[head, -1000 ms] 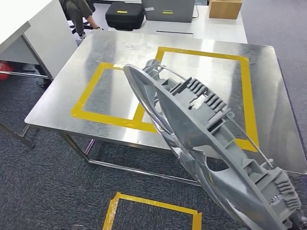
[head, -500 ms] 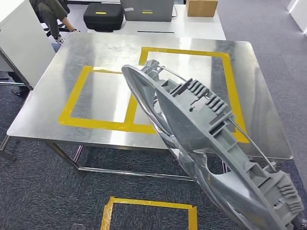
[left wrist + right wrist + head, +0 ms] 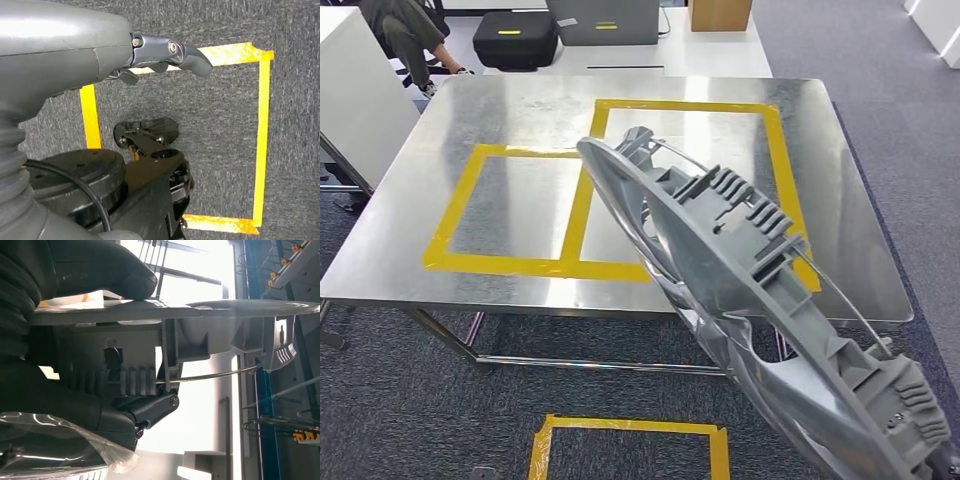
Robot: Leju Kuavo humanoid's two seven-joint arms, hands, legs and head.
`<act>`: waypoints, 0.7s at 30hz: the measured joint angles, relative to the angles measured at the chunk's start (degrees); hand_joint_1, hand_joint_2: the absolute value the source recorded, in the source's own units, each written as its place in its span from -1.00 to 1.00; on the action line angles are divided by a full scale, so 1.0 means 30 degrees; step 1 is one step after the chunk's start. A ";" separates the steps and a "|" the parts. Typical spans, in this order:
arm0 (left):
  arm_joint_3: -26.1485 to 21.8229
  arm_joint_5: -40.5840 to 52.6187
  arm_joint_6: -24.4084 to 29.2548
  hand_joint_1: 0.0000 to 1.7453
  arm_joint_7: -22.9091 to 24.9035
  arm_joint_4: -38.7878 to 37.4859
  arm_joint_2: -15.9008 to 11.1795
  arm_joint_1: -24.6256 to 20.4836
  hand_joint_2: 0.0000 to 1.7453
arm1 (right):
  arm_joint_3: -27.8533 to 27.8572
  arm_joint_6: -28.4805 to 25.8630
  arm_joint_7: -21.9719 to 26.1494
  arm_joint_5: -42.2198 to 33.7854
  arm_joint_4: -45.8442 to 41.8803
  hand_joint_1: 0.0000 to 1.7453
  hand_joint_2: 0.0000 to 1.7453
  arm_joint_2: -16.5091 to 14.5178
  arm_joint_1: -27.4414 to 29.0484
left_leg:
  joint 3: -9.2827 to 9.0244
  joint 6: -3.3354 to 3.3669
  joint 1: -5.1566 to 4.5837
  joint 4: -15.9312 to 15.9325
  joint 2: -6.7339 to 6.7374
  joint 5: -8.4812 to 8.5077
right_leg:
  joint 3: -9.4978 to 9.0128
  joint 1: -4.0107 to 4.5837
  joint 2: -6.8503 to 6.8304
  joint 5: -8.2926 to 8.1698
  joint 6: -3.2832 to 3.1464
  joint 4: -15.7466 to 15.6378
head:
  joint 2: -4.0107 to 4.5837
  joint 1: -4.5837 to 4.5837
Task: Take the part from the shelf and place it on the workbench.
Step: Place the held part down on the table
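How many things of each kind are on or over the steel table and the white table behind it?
Grey part: 1
Yellow tape squares on the steel table: 2
Black case: 1
Cardboard box: 1
Grey box: 1
Total: 6

no readable text, labels, brands, numbers or signs on anything shown

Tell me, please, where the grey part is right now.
In the head view the grey part is held up by the right hand, slanting across the lower right, above the workbench's near edge.
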State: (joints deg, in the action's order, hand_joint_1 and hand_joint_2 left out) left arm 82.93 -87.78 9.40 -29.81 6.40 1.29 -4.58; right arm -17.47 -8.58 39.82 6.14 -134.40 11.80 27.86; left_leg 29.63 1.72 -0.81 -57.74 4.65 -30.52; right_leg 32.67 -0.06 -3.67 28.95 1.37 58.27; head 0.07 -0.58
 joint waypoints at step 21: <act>0.0000 -0.0002 0.0002 -1.00 0.0000 -0.0027 -0.0038 -0.0024 1.00 | -0.0033 0.0002 -0.0004 0.0000 0.0009 1.00 1.00 0.0000 0.0033 | -0.0854 -0.0471 0.0476 0.0220 -0.0307 -0.0434 | 0.0210 -0.0605 0.0885 -0.0179 0.0873 0.0299 | -0.0004 -0.0234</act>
State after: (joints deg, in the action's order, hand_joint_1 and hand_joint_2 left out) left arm 82.93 -87.78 9.40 -29.81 6.32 1.17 -4.65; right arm -17.57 -8.58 39.81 6.14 -134.37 11.80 27.96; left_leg 27.07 0.30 0.62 -57.08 3.73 -31.82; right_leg 33.30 -1.88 -1.01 28.41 3.99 59.17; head 0.05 -1.29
